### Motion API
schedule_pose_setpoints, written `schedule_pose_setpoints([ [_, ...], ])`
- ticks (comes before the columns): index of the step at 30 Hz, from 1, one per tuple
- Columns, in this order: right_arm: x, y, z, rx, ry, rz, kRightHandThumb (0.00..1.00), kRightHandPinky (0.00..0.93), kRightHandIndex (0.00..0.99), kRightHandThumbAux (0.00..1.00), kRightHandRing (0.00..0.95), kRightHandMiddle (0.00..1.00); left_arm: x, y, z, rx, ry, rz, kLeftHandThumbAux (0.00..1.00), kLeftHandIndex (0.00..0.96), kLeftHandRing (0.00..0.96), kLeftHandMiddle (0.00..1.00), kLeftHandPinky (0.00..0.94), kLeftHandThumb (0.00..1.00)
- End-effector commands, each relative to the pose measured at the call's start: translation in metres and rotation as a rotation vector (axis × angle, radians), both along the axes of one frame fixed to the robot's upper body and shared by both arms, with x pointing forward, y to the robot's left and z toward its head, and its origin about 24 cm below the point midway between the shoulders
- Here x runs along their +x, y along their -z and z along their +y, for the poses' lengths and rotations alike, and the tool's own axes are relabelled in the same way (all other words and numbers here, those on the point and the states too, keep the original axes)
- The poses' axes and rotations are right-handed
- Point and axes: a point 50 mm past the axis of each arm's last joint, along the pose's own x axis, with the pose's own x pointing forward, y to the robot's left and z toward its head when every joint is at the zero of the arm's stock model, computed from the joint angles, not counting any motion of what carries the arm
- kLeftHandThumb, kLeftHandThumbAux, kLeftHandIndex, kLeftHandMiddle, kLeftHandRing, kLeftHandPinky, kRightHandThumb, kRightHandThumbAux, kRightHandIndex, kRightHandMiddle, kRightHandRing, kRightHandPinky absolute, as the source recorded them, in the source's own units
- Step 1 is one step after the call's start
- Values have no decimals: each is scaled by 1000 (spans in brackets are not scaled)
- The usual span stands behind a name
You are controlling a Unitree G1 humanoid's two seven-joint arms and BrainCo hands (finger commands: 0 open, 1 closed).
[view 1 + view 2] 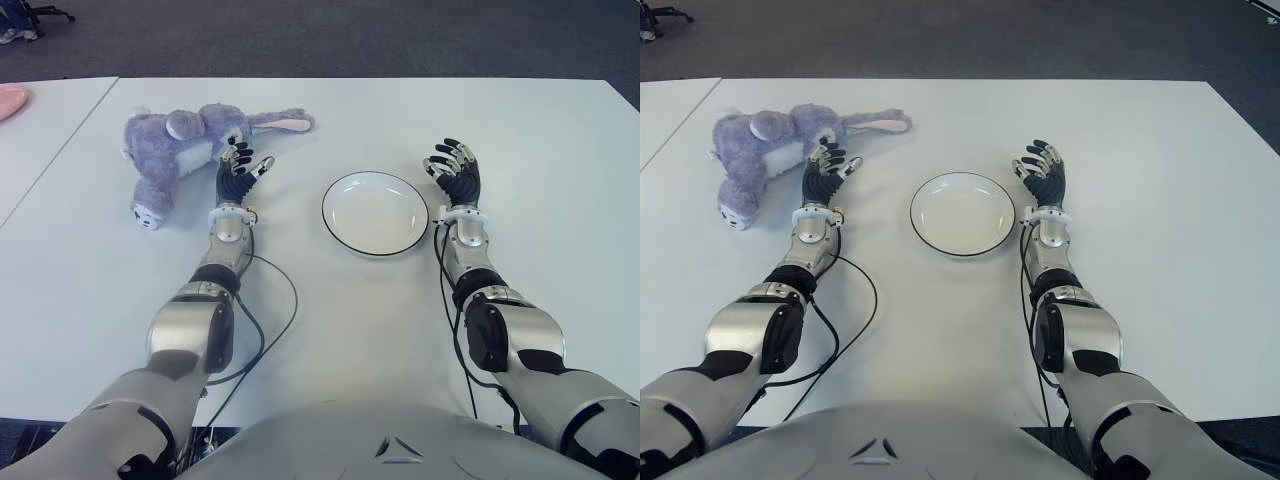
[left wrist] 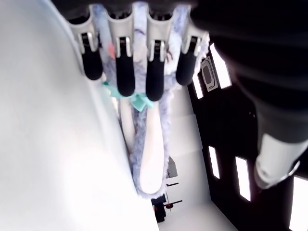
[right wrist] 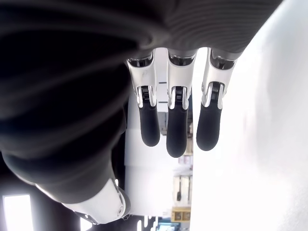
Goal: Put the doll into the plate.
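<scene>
1. On the white table [image 1: 330, 330], a white plate [image 1: 375, 212] with a dark rim lay between the robot's two hands and held nothing.
2. Left of the plate and a little farther back, the purple doll [image 1: 180, 150] lay on its side, one long ear [image 1: 285, 123] stretched toward the plate's side.
3. Left of the plate, the left hand [image 1: 236, 172] sat just beside the doll, its fingers [image 2: 125, 72] spread loosely and gripping nothing; in the left wrist view the fingertips showed right in front of the doll's ear and a teal bow [image 2: 139, 101].
4. Right of the plate, just beside its rim, the right hand [image 1: 455, 170] was relaxed, fingers [image 3: 176, 130] extended and holding nothing.
5. Near the plate, a black cable [image 1: 270, 330] trailed along the left forearm across the table.
</scene>
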Motion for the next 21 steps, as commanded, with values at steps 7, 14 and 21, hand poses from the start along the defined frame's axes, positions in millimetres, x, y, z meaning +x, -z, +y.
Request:
schedule_pose_setpoints([
  [7, -79, 104, 12, 97, 26, 491, 378, 367, 202, 877, 306, 262, -76, 89, -3, 3, -26, 436, 644, 224, 245, 273, 166, 0],
  [14, -79, 104, 12, 98, 29, 486, 383, 389, 206, 876, 314, 268, -69, 83, -12, 40, 7, 391, 616, 212, 224, 248, 148, 0],
  [21, -79, 104, 13, 95, 28, 485, 381, 389, 206, 875, 321, 274, -59, 72, -14, 76, 16, 310, 586, 183, 193, 213, 134, 0],
])
